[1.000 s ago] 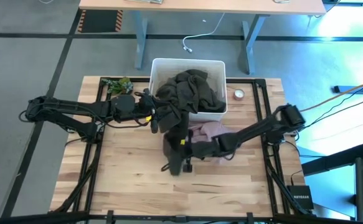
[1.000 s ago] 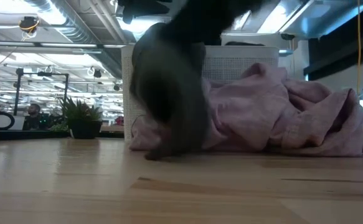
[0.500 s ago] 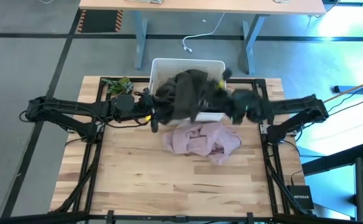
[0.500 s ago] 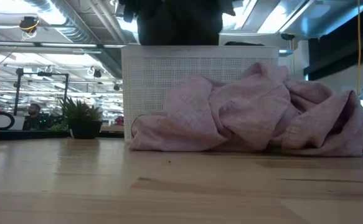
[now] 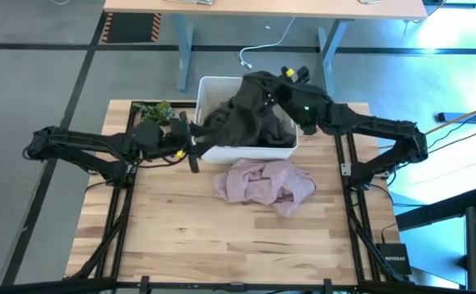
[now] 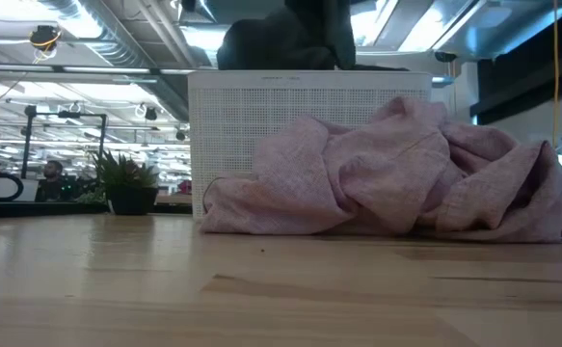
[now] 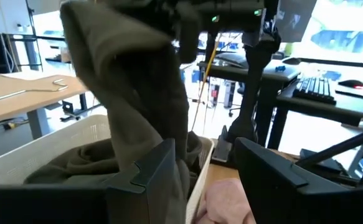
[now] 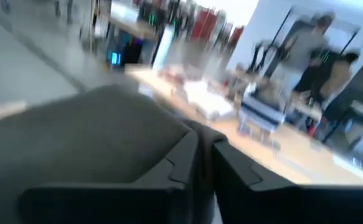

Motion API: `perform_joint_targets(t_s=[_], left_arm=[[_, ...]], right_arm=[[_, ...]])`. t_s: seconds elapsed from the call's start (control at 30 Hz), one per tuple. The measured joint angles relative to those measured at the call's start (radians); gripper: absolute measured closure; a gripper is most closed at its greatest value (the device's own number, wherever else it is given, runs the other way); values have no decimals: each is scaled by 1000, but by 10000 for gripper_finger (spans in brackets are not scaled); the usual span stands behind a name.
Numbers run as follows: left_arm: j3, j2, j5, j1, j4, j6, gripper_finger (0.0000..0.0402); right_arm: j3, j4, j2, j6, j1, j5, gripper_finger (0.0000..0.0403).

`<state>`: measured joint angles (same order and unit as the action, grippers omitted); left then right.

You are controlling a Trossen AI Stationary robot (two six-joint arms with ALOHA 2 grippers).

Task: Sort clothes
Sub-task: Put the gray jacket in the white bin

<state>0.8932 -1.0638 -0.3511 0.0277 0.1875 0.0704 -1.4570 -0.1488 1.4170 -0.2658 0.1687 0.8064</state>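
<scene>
A dark olive garment (image 5: 246,114) hangs from my right gripper (image 5: 267,85) over the white bin (image 5: 221,153), and its lower part lies on other dark clothes in the bin. It also shows in the left wrist view (image 7: 128,93). A pale pink garment (image 5: 264,181) lies crumpled on the table in front of the bin. My left gripper (image 5: 192,155) is open and empty beside the bin's near left corner, well above the table. My right gripper pinches a bunched upper part of the olive garment (image 8: 169,140) between its two shut fingers, above the bin's far side. The garment (image 7: 137,56) hangs below the fingers, and its lower end rests inside the bin.
A small green mottled lump (image 5: 154,112) lies at the table's far left, next to the bin. The bin's perforated front wall (image 6: 261,125) stands right behind the pink garment (image 6: 387,178). The table's near half is bare wood (image 5: 238,245).
My right gripper has lifted the dark olive garment off the table near the pink one, swung up toward the far right, then over the bin. The garment is now clear of the table and hangs into the bin. My left gripper has drawn back slightly toward the table's left.
</scene>
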Motion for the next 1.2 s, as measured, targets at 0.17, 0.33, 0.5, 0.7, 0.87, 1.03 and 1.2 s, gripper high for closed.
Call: perform_joint_targets(t_s=[0.17, 0.33, 0.5, 0.7, 0.87, 1.03, 1.2], left_arm=[[0, -1, 0, 0, -1, -6, 237], [0, -1, 0, -2, -2, 5, 237], [0, -1, 0, -3, -4, 5, 237], [0, -1, -1, -3, -15, 9, 237], [0, -1, -1, -3, -22, 33, 237], [0, -1, -2, -3, -21, 29, 237], [0, -1, -2, -4, -33, 28, 237]], right_arm=[[0, -236, 1, 132, 52, 0, 288], [-30, -361, -3, 163, 22, 39, 232], [-87, -366, -6, 109, -11, 37, 207], [-179, -437, -6, 25, -90, 91, 205], [-223, -473, -6, 25, -145, 201, 205], [-219, -553, -6, 122, -91, 219, 205], [-217, -787, -6, 382, 16, -25, 205]])
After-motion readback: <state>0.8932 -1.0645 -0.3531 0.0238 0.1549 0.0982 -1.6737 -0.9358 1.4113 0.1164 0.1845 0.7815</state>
